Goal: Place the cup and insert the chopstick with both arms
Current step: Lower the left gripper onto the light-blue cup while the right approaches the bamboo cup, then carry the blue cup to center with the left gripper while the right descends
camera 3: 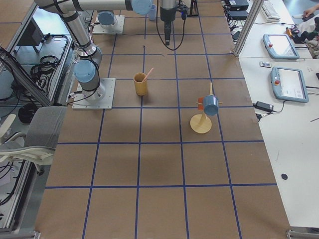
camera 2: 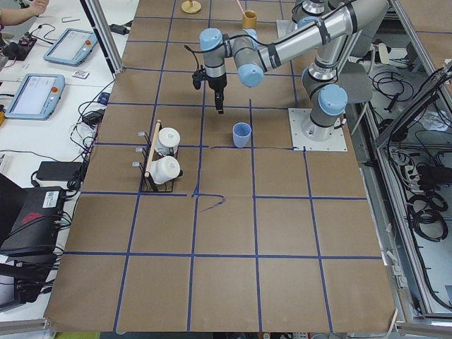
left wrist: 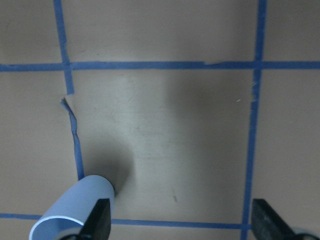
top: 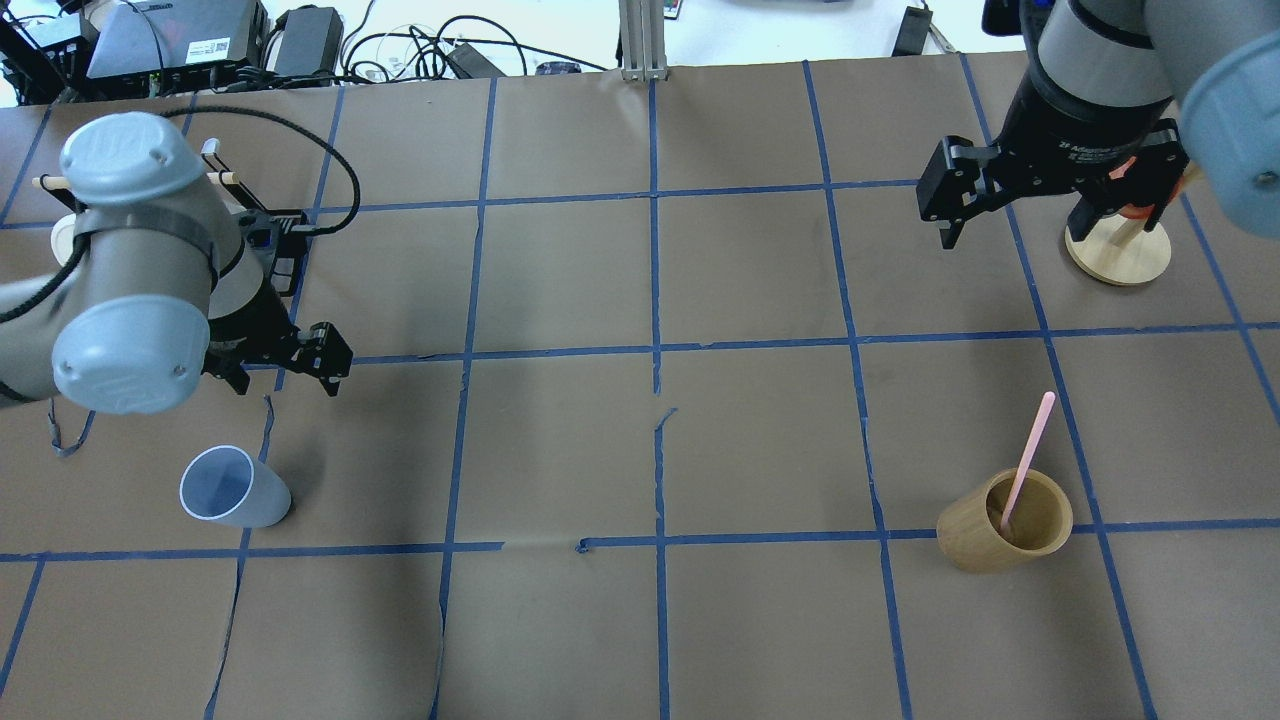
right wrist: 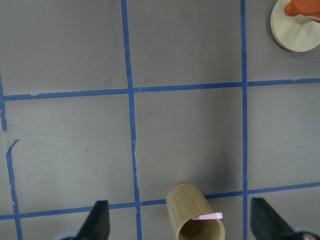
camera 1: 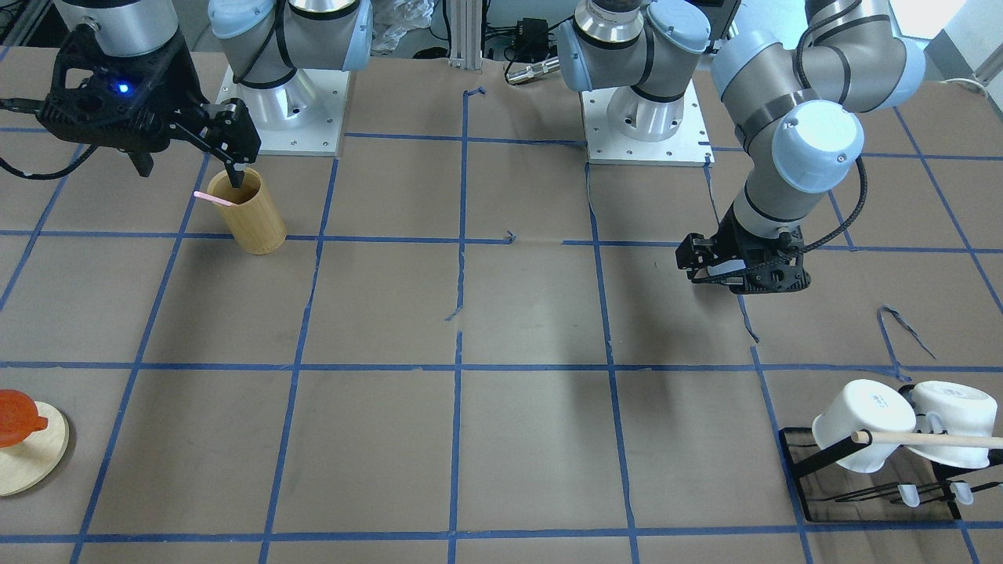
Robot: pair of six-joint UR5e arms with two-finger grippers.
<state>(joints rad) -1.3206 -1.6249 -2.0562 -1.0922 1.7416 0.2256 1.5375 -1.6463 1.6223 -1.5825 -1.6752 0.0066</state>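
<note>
The left arm (top: 140, 260) hung with jaws open and empty near the cup (top: 235, 490), upright on the surface (top: 650, 620). Further right, the chopstick (top: 1030, 450) leaned inside a bamboo cylinder (top: 965, 540); the right arm (top: 1095, 60) held its jaws open, empty, apart from it.

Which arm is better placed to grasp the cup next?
Left. The cup stands close to the left gripper, whose jaws are open and empty; the right gripper is far off, nearer the chopstick.
</note>
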